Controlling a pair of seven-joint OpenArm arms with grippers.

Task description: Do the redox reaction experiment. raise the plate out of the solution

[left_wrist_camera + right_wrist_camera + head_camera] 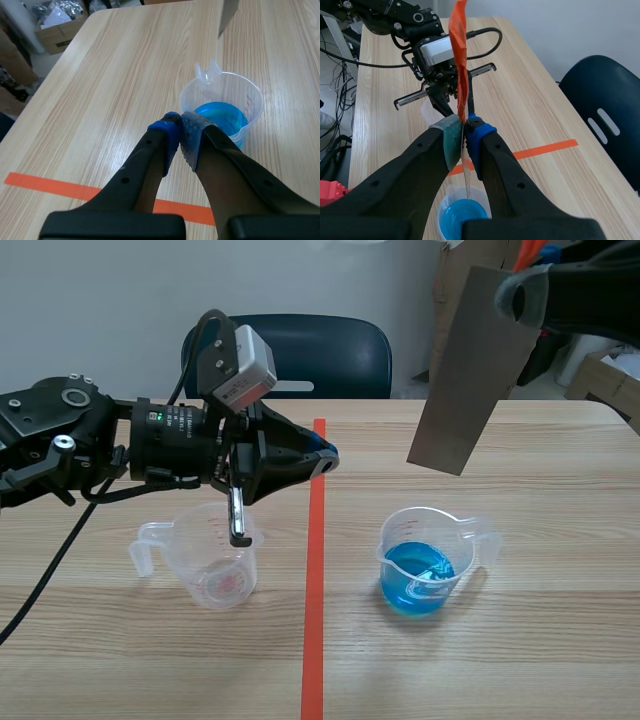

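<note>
Scene view: the plate [470, 370] is pinched by the right gripper [517, 298], clear above the beaker [395, 540] of blue solution [418, 578]. Left wrist view: the left gripper [181, 134] is pressed together, empty. Right wrist view: the plate is best held vertical over the beaker so drips are caught

Scene cam faces table [560, 660]; wrist cams close; share beaker [425, 572].

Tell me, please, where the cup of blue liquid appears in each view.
Scene view: the cup of blue liquid stands right of the orange tape line.
Left wrist view: just ahead of the left gripper.
Right wrist view: under the right gripper and the plate it holds.
Shared landmark: the tape line.
</note>
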